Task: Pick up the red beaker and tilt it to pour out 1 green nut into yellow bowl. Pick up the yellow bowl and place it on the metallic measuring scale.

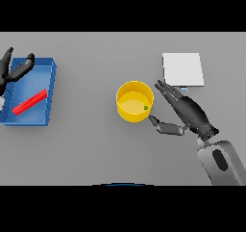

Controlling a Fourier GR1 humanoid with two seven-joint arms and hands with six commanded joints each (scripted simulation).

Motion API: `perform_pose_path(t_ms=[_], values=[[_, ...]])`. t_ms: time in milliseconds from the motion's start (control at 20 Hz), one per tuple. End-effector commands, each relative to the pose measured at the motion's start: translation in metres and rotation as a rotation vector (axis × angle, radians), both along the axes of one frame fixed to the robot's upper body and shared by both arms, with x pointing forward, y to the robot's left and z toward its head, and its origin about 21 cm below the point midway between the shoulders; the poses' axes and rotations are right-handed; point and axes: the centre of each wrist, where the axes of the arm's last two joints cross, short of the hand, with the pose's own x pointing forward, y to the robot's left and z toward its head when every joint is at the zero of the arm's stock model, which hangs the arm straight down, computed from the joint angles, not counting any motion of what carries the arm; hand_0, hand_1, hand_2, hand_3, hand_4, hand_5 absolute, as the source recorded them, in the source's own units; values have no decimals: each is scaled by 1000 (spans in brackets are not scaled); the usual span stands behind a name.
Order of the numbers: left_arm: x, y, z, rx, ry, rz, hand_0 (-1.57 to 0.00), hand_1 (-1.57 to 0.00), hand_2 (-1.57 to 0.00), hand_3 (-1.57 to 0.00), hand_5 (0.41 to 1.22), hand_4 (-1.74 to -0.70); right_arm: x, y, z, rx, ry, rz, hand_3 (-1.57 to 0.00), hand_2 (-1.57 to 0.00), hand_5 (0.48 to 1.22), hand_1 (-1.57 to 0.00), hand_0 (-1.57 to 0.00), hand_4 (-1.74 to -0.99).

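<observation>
The yellow bowl [135, 101] stands in the middle of the table with one small green nut [145, 108] inside, near its right wall. My right hand [188, 112] is just right of the bowl, open, fingers straight and thumb stretched toward the bowl's lower right rim, not touching it. The red beaker [30, 102] lies on its side in the blue bin [51, 94] at the left. My left hand [14, 70] hovers over the bin's far left corner with relaxed fingers, holding nothing. The metallic measuring scale [182, 69] is a pale square plate behind my right hand.
The blue bin's walls rise around the lying beaker at the table's left edge. The scale sits about a hand's width behind and right of the bowl.
</observation>
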Motion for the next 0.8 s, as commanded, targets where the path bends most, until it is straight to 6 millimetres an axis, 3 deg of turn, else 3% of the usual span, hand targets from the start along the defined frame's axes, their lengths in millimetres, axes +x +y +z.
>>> perform_pose_path(t_ms=[0,350,750], values=[[-2,3,-1,-3,-2,2,-6,-6,-5,-4,664,-719,5,7,2,-78,-12,52,1,1,701,1,1,-1220],[-2,-1,0,-4,12,0,-1,0,0,0,682,-714,42,37,20,-503,-84,350,1,1,705,1,1,-1213],[-3,5,1,-34,3,-10,1,1,1,1,686,-724,65,66,11,-743,-34,499,1,1,702,1,1,-1226]])
